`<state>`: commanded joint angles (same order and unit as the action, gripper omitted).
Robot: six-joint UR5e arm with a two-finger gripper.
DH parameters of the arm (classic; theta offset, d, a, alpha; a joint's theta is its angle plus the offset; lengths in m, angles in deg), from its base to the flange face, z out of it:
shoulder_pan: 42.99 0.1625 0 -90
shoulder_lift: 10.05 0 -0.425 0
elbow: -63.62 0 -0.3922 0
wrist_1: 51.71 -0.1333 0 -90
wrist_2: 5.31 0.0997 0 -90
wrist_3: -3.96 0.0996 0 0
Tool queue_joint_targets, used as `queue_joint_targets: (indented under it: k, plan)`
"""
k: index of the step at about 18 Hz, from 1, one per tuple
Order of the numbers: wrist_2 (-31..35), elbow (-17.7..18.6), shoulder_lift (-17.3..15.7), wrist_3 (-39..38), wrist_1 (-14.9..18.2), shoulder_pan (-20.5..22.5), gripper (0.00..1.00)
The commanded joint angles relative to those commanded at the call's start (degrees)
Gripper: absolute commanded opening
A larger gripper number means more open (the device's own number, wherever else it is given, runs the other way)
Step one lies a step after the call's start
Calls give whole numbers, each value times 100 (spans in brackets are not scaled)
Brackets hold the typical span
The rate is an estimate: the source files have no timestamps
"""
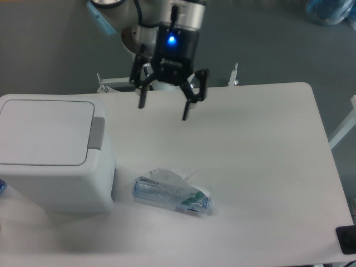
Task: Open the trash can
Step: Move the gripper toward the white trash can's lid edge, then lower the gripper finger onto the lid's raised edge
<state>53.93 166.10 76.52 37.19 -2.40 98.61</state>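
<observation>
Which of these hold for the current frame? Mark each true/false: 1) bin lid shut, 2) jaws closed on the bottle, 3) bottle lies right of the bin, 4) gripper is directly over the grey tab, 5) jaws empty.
1) True: the trash can has its lid lying flat and shut.
2) False: the gripper is open, well away from the crushed bottle.
3) True: the bottle lies on the table just right of the trash can.
4) False: the gripper hangs to the right of the grey tab.
5) True: nothing is between the jaws.
</observation>
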Motion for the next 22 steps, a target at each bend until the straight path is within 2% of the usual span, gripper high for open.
queue_joint_targets:
  k: [11,22]
  plan:
    - [0,-105,361,-1002,-44,-449,100]
    - [9,-88,493,-1047,-97,-563,100]
